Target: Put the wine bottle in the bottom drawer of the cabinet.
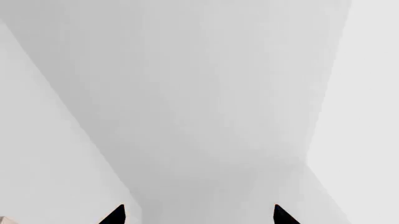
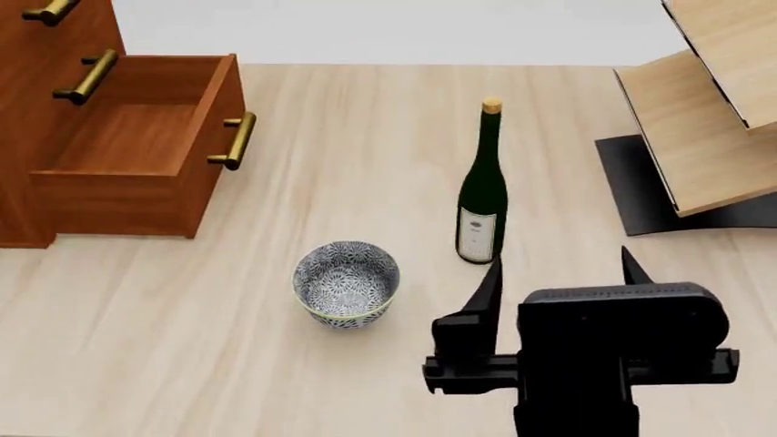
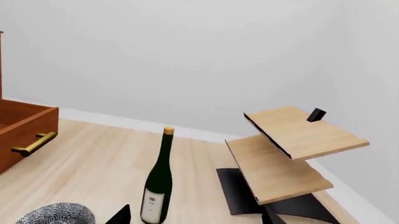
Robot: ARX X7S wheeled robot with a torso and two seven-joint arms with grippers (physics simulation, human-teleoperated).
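The wine bottle stands upright on the pale wood table, dark green with a tan cork and a white label; it also shows in the right wrist view. My right gripper is open just in front of the bottle, not touching it, and the bottle stands a little ahead of its fingertips. The cabinet is at the far left, and its bottom drawer is pulled out and empty. My left gripper is open and faces only a grey wall.
A blue-patterned bowl sits on the table left of my right gripper, between it and the drawer. A pale wood rack on a black base stands at the right. The drawer's brass handle juts toward the bottle.
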